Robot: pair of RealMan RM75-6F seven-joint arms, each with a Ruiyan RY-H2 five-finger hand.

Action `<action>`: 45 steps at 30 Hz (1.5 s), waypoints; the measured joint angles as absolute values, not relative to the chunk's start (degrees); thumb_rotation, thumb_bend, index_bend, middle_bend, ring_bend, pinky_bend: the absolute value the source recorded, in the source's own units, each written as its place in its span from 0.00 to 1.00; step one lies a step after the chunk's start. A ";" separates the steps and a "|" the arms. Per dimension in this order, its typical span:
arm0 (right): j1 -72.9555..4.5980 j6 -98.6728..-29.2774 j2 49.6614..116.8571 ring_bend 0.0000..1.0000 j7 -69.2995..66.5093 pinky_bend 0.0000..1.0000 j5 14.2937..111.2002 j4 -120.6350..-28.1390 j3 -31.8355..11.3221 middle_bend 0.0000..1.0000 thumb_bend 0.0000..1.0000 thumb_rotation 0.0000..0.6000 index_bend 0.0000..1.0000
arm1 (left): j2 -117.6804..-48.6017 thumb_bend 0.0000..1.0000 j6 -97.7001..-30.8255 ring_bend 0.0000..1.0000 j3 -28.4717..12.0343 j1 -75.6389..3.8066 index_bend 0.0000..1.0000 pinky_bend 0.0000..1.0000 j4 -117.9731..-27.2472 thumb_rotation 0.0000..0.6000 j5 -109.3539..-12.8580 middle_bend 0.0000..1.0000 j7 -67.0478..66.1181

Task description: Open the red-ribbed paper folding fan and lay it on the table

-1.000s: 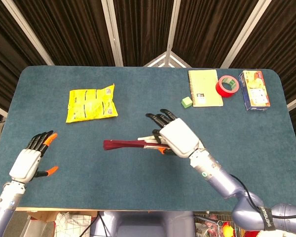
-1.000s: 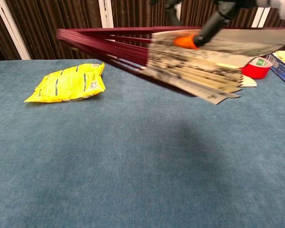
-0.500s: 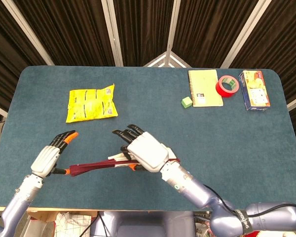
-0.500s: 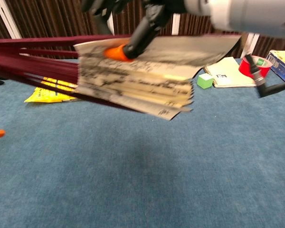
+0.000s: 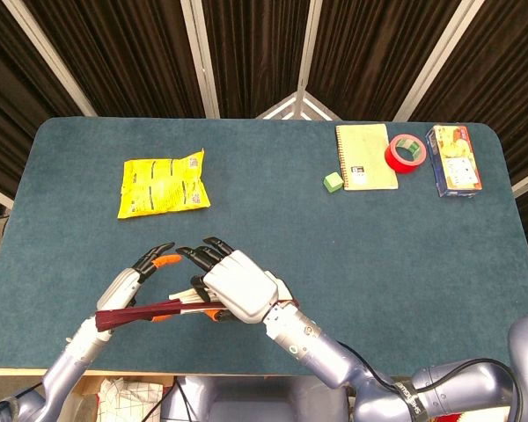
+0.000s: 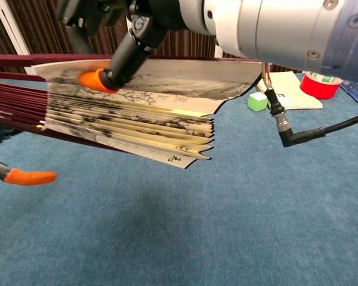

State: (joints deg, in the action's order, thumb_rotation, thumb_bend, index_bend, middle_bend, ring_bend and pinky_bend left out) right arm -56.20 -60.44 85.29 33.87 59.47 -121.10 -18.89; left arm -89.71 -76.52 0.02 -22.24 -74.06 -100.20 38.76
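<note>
The red-ribbed paper fan (image 5: 141, 312) hangs above the table near its front left, only slightly spread, ribs pointing left. My right hand (image 5: 236, 286) grips it at the paper end, an orange-tipped finger pressing on the top fold. The chest view shows the printed paper folds (image 6: 137, 119) stacked close together under my right hand (image 6: 167, 18). My left hand (image 5: 134, 283) is under the rib end with fingers apart. One of its orange fingertips (image 6: 30, 177) hangs below the ribs with a gap. Whether any left finger touches the ribs is hidden.
A yellow snack bag (image 5: 163, 183) lies at the back left. At the back right are a green cube (image 5: 333, 182), a yellow notepad (image 5: 366, 156), a red tape roll (image 5: 405, 153) and a printed box (image 5: 452, 160). A black cable (image 6: 280, 119) dangles from my right arm.
My right hand has carried the fan left and toward the table's front edge. My left hand has moved right and now is under the rib end.
</note>
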 measured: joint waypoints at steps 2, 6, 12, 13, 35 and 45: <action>-56.43 -60.81 85.52 0.21 33.96 0.15 59.51 -121.44 -18.89 0.16 0.47 1.00 0.72 | -91.35 0.31 -76.59 0.00 0.27 -22.66 0.23 0.09 -72.43 1.00 -100.37 0.02 39.55; -56.65 -61.43 85.92 0.21 33.58 0.15 59.03 -122.33 -19.00 0.16 0.47 1.00 0.72 | -94.08 0.34 -77.07 0.00 0.53 -23.17 0.26 0.12 -69.80 1.00 -100.46 0.05 40.74; -57.06 -62.04 86.03 0.21 34.02 0.15 58.88 -123.32 -18.51 0.16 0.47 1.00 0.73 | -97.72 0.39 -79.52 0.00 0.66 -23.71 0.33 0.14 -67.18 1.00 -101.10 0.11 42.41; -57.09 -62.12 86.01 0.21 34.02 0.15 58.88 -123.50 -18.43 0.16 0.47 1.00 0.73 | -98.37 0.39 -80.10 0.00 0.66 -23.84 0.34 0.14 -66.68 1.00 -101.31 0.12 42.60; -55.09 -64.09 80.85 0.21 30.41 0.16 59.40 -126.67 -17.86 0.16 0.47 1.00 0.73 | -100.75 0.56 -83.57 0.04 -2.15 -24.56 0.72 0.25 -64.75 1.00 -97.62 0.43 40.53; -51.08 -64.38 73.00 0.21 22.97 0.16 60.80 -126.77 -18.68 0.16 0.47 1.00 0.73 | -97.25 0.54 -85.70 0.04 -3.80 -24.65 0.69 0.25 -63.14 1.00 -96.55 0.40 40.22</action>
State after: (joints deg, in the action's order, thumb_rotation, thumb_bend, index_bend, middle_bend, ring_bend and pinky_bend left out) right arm -51.08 -64.38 73.00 22.97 60.80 -126.77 -18.68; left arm -97.25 -85.70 -3.80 -24.65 -63.14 -96.55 40.22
